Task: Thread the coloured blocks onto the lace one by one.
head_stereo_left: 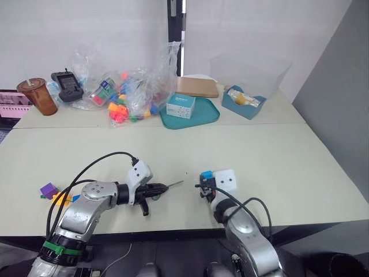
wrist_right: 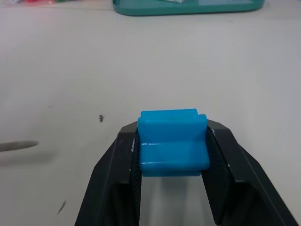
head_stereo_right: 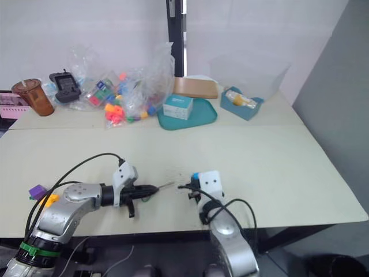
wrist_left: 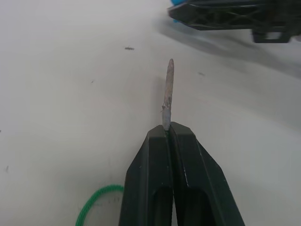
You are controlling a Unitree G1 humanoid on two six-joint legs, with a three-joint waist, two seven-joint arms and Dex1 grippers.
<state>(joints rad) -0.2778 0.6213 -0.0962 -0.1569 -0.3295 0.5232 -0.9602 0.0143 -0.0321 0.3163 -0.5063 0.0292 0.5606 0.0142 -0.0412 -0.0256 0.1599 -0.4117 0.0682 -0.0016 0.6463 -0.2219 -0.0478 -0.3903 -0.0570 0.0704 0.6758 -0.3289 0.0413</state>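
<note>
My left gripper (head_stereo_left: 160,188) is shut on the lace's stiff grey tip (wrist_left: 168,89), which points right toward my right gripper (head_stereo_left: 202,186). A short loop of the green cord (wrist_left: 94,207) lies on the table under the left fingers. The right gripper (wrist_right: 171,136) is shut on the light blue block (wrist_right: 173,148), held a little above the table a short gap from the tip. A purple block (head_stereo_left: 49,189), an orange-yellow block (head_stereo_left: 60,199) and a dark blue block (head_stereo_left: 75,198) sit by the front left edge, behind my left arm.
At the back stand a teal tray (head_stereo_left: 199,120) with a small box (head_stereo_left: 180,105), a heap of toy pieces in clear bags (head_stereo_left: 127,98), a brown cup (head_stereo_left: 37,96), a black device (head_stereo_left: 68,86) and a blue box (head_stereo_left: 245,103).
</note>
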